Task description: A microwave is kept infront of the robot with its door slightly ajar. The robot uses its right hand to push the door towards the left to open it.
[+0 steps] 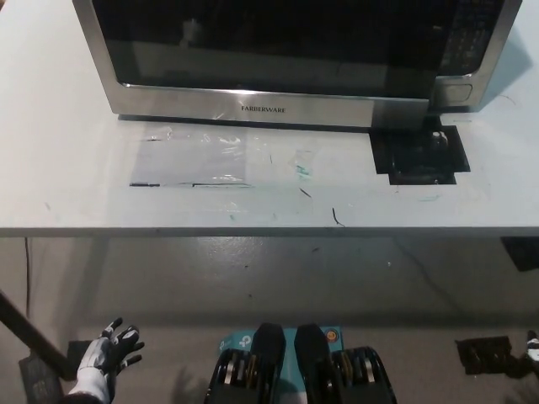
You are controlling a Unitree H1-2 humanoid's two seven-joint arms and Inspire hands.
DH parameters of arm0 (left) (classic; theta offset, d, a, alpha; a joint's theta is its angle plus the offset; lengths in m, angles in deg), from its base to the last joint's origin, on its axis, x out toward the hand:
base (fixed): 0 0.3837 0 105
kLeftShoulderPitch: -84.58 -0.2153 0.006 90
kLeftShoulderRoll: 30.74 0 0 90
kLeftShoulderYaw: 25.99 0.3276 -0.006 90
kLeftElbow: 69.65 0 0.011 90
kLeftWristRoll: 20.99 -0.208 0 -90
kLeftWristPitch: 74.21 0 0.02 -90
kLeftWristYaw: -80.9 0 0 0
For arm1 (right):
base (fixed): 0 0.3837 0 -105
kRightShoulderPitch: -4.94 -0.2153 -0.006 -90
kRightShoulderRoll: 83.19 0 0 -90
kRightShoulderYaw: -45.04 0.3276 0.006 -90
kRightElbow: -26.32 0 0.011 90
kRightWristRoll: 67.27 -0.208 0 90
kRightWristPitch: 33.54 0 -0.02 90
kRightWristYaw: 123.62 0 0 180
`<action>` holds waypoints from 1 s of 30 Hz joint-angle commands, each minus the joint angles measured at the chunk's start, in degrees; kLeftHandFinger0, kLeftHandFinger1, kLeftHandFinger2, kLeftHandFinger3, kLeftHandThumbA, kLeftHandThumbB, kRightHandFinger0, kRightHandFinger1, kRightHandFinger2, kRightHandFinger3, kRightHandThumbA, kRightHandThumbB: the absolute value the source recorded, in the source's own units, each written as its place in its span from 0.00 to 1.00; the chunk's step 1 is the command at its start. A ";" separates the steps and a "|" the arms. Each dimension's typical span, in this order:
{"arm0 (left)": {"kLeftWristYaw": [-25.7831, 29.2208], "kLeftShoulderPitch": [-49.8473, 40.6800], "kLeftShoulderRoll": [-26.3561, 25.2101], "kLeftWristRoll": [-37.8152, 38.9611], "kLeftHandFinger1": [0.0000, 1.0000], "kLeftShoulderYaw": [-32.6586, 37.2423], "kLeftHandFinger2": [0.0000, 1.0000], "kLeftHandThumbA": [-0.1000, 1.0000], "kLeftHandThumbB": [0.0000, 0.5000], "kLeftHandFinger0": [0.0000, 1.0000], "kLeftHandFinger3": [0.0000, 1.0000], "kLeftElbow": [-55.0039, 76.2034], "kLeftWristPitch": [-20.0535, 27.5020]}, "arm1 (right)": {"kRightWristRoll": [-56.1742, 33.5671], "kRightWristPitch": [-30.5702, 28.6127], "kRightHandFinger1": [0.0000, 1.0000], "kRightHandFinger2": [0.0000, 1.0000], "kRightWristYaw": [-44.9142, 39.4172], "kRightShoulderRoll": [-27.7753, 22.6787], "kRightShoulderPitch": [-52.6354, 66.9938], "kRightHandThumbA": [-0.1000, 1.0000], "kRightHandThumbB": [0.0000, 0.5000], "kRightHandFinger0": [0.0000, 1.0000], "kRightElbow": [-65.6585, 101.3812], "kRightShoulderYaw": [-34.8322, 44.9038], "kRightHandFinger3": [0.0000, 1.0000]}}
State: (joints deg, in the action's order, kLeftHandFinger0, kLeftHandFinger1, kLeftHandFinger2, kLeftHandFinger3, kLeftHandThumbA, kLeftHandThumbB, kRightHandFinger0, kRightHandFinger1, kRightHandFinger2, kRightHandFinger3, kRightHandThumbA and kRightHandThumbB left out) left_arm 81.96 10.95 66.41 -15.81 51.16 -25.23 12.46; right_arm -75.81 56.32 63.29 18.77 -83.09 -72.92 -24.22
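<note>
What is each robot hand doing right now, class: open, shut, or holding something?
Left hand: open, fingers spread, holding nothing, low beside the table.
Right hand: only a sliver at the picture's right edge; cannot be told.

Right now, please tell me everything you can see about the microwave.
The microwave stands at the far side of the white table, with only its front in view. It has a silver metal-looking frame, a dark glass door with the word FARBERWARE under it, and a dark button panel on the right. The door's right edge stands slightly out from the body. Nothing touches it except the table.
</note>
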 commanded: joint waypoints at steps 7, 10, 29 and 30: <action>0.78 0.47 -1.15 -0.30 0.80 0.51 0.92 0.44 0.29 0.94 0.96 0.95 2.48 | -1.17 5.78 0.63 0.73 9.07 4.20 4.38 0.41 0.35 0.38 21.09 7.21 0.90; 0.39 0.32 -0.95 0.28 0.80 0.20 0.92 0.44 0.29 0.88 0.96 1.14 2.53 | 1.63 7.63 0.60 0.68 10.45 5.51 3.89 0.49 0.37 0.35 26.30 7.29 0.85; 0.53 0.23 -0.90 0.50 0.80 -0.17 0.91 0.43 0.28 0.89 0.97 -0.20 3.46 | 6.96 15.63 0.63 0.70 7.31 1.29 -12.02 0.42 0.25 0.44 40.94 -4.17 0.84; 0.60 0.13 -0.71 0.83 0.79 -0.45 0.90 0.42 0.30 0.86 0.96 0.32 3.12 | 7.91 13.80 0.60 0.69 6.42 0.42 -15.24 0.47 0.32 0.40 38.36 -6.07 0.82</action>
State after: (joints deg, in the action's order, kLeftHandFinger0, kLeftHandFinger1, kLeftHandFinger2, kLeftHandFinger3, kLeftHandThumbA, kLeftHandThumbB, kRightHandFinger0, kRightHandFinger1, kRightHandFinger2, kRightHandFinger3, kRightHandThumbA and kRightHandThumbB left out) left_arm 81.96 10.77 66.32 -15.84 50.99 -25.72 13.79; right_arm -70.21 70.82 71.96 20.85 -93.15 -32.73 -27.38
